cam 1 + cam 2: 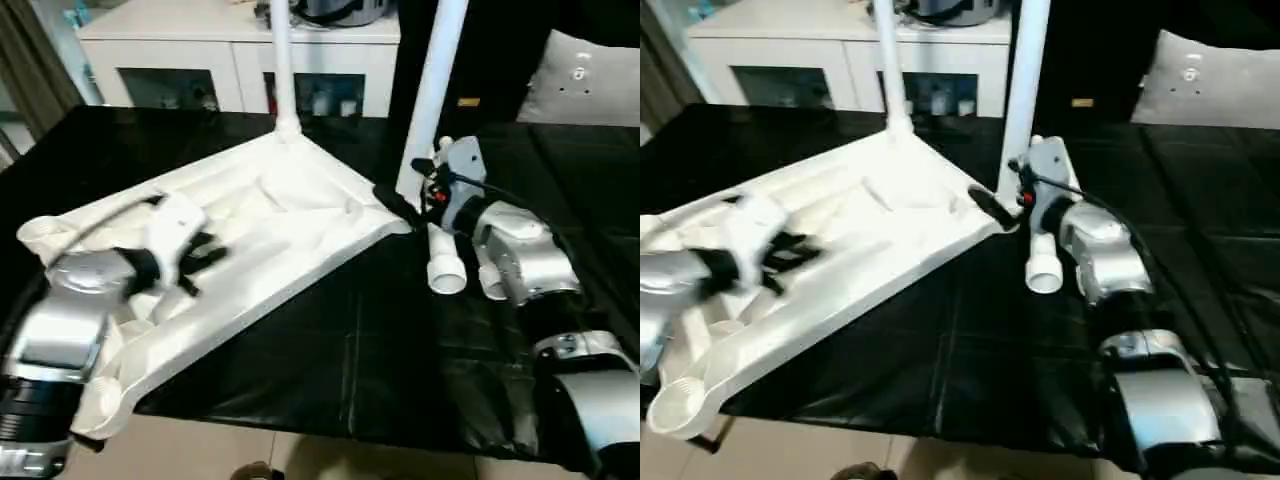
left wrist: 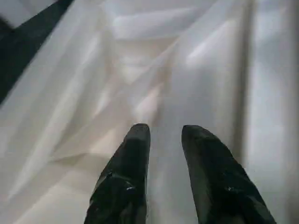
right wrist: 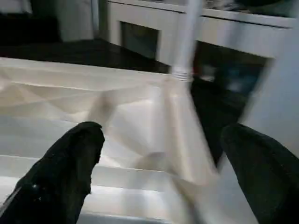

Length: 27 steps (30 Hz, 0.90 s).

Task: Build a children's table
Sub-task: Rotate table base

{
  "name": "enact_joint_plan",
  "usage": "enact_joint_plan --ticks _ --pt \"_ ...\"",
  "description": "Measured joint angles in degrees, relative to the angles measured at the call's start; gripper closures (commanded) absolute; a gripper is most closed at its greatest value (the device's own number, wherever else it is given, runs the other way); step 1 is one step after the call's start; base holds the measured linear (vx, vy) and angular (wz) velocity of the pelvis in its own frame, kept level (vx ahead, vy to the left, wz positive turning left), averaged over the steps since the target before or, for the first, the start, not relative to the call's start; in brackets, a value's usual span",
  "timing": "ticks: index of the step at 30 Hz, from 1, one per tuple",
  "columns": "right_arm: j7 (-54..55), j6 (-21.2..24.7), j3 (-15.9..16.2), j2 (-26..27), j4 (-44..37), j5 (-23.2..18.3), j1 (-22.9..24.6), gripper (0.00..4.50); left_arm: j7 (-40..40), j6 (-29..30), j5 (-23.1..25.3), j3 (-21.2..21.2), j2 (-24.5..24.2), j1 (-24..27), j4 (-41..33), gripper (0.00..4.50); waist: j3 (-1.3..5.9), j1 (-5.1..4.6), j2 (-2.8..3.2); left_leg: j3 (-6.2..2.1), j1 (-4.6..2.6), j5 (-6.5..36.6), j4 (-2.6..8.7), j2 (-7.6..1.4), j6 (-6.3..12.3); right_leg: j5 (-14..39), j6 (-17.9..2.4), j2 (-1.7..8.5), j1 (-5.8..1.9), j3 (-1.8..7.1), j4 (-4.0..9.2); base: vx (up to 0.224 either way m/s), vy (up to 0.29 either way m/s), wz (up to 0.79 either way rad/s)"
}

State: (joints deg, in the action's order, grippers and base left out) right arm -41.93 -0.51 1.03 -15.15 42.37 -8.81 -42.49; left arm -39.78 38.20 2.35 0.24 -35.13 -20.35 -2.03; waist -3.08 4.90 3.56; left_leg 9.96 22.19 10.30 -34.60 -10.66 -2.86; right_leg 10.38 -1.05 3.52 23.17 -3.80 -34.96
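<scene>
The left gripper (image 1: 205, 252) is hovering over the upturned table top (image 1: 300, 200), fingers (image 2: 128, 158) slightly parted, gripping nothing. One leg (image 1: 282, 60) is standing socketed; loose legs (image 1: 445, 268) are beside the tabletop (image 1: 350, 350). The right gripper (image 1: 990, 205), fingers wide open, should square up at the corner. All the views are showing the ribbing.

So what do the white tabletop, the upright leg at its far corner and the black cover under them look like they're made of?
Tabletop: looks like moulded white plastic, smooth with a soft sheen; the ribbed underside and the round socket at the near left corner suggest moulding.
Upright leg: apparently the same white plastic, a smooth round tube with a ringed collar at its base.
Black cover: probably thin vinyl or plastic sheeting; it is glossy and shows creases and fold lines.
</scene>
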Motion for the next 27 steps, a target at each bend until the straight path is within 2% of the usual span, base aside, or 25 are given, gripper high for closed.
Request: enact_joint_plan --ticks 3,6,8,14,15,16,17,20,23,26,27 --pt "-2.75 1.23 3.41 1.71 -6.50 -0.39 5.36 0.00 2.16 1.30 2.23 -0.01 -2.68 0.05 0.96 2.39 0.01 -0.04 -0.01 0.00 0.00 0.01 0.04 -0.12 -0.01 0.09 -0.01 -0.11 0.03 -0.03 0.00 0.000 0.000 0.00" --pt "-3.61 3.40 6.71 2.03 -10.66 -0.06 9.56 0.00 3.84 1.32 4.71 -0.64 -3.80 -0.04 2.71 2.20 -0.01 0.15 0.04 0.00 -0.01 0.01 0.05 -0.13 -0.02 0.10 -0.01 -0.11 0.02 -0.05 -0.01 0.000 0.000 0.00" --pt "-3.34 6.53 8.51 1.75 -15.31 0.68 12.69 0.00 5.01 1.30 6.52 -1.46 -4.61 -0.07 5.32 1.95 -0.02 0.27 0.04 -0.01 -0.04 0.00 0.05 -0.11 -0.03 0.10 0.00 -0.10 -0.02 -0.03 0.00 0.000 0.000 0.00" --pt "-2.02 14.84 11.17 -0.51 -23.60 4.07 18.84 0.00 5.18 -0.51 7.07 -3.79 -5.74 -0.38 11.17 1.95 -0.03 0.05 0.12 -0.02 -0.17 0.00 0.02 -0.06 -0.03 0.09 -0.01 -0.08 -0.12 0.03 0.00 0.000 0.000 0.00" --pt "-1.56 15.93 11.59 -0.59 -24.15 4.51 19.08 0.00 4.79 -1.07 7.17 -4.51 -5.95 -0.41 12.50 1.95 -0.03 0.01 0.12 -0.03 -0.17 0.00 0.04 -0.06 -0.04 0.08 -0.01 -0.09 -0.11 0.02 -0.01 0.000 0.000 0.00" --pt "-0.59 17.04 12.01 -0.50 -24.31 4.97 19.23 0.00 3.93 -1.75 7.47 -5.34 -6.05 -0.46 14.24 2.23 -0.03 -0.12 0.12 -0.05 -0.20 -0.01 0.06 -0.08 -0.06 0.08 0.00 -0.11 -0.11 0.02 -0.02 0.000 0.000 0.00" --pt "0.43 18.08 12.05 -0.20 -24.20 5.21 19.22 0.00 3.24 -2.46 7.51 -5.89 -6.04 -0.52 15.55 2.31 -0.02 -0.25 0.10 -0.06 -0.20 -0.02 0.07 -0.08 -0.08 0.08 -0.01 -0.12 -0.09 0.01 -0.02 0.000 0.000 0.00" --pt "3.33 20.03 12.42 1.62 -21.09 6.84 16.93 0.00 0.08 -4.62 7.44 -7.68 -5.89 -1.61 20.07 2.31 -0.02 -0.77 0.02 -0.07 -0.16 -0.07 0.10 -0.09 -0.16 0.05 -0.04 -0.13 -0.03 0.00 -0.04 0.000 0.000 0.00" --pt "4.53 20.36 12.58 3.11 -18.70 7.21 14.77 0.00 -1.88 -6.23 7.55 -8.54 -6.47 -2.71 21.35 2.71 0.02 -0.95 -0.15 -0.06 -0.15 -0.07 0.10 -0.07 -0.16 0.05 -0.05 -0.11 -0.05 0.02 -0.03 0.000 0.000 0.00" --pt "6.04 20.54 12.70 5.23 -14.85 7.51 11.81 0.00 -4.87 -7.80 7.45 -10.16 -7.42 -3.18 22.11 2.73 0.04 -1.06 -0.22 -0.06 -0.13 -0.07 0.10 -0.05 -0.15 0.05 -0.05 -0.09 -0.06 0.03 0.01 0.000 0.000 0.00" --pt "6.62 20.55 12.90 5.79 -13.49 7.81 10.95 0.00 -5.99 -7.95 7.35 -10.36 -7.70 -3.31 22.10 2.88 0.04 -1.08 -0.22 -0.06 -0.12 -0.06 0.10 -0.04 -0.15 0.05 -0.05 -0.08 -0.06 0.04 0.02 0.000 0.000 0.00"
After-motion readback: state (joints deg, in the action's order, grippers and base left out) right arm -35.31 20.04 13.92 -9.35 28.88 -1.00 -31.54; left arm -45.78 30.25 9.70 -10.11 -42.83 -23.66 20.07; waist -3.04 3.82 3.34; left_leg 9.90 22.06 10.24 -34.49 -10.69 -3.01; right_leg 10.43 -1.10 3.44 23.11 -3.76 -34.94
